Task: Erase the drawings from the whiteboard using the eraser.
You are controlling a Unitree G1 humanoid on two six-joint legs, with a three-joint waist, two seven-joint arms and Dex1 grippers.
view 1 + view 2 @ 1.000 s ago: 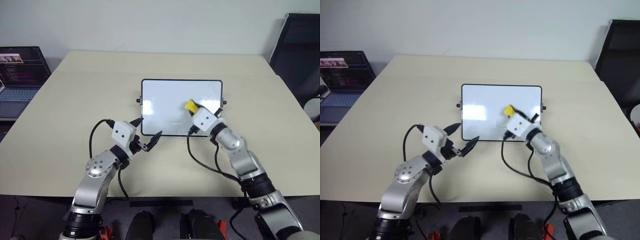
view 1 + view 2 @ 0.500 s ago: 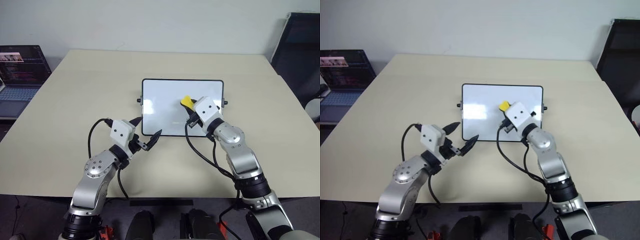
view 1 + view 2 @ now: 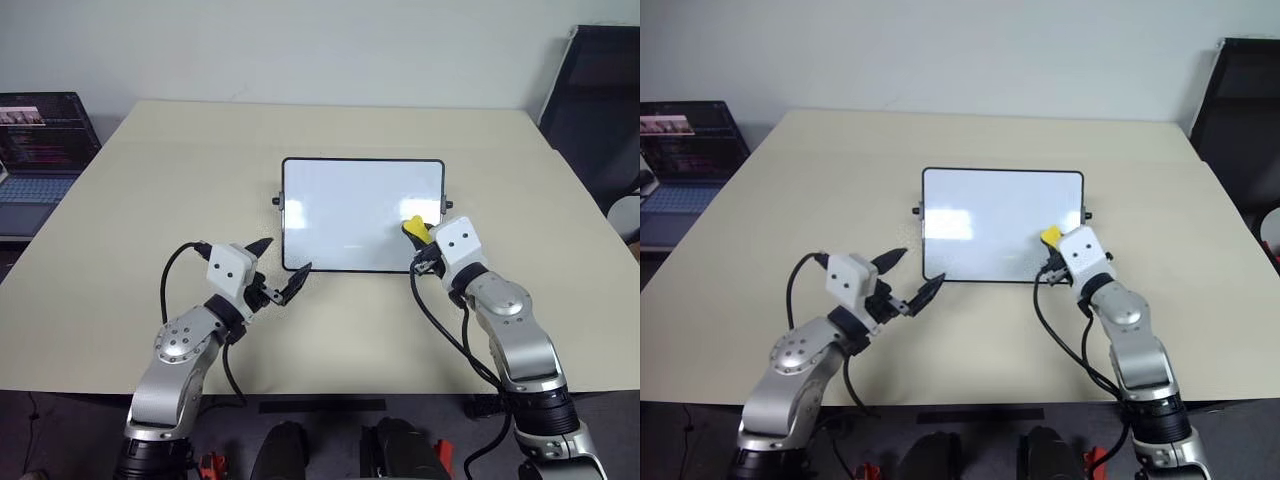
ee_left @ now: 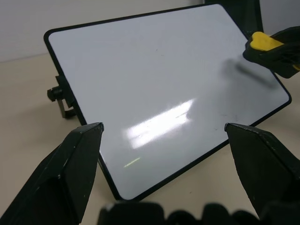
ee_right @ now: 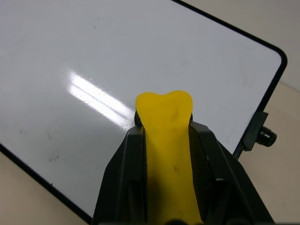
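Whiteboard stands tilted near the middle of the beige table. White glossy face, thin black frame, rounded corners, 1 black knob on each short side. Face reads clean: no red marks visible, only a window glare streak and a few faint specks near the near edge in the right wrist view.

Eraser: small yellow block, pinched between the 2 black fingers of the right gripper, jaws closed tight on its sides. Its yellow end sticks out past the fingertips, over the board's near right corner; whether it touches the face I cannot tell.

Left gripper hangs just off the board's near left corner, jaws spread wide, nothing between them. In the left wrist view its 2 fingers frame the board's near edge.

Around: laptop with lit screen at far left, off the table's edge. Dark chair at far right. Black cables loop from both wrists over the table. Nothing else lies on the table near the board.
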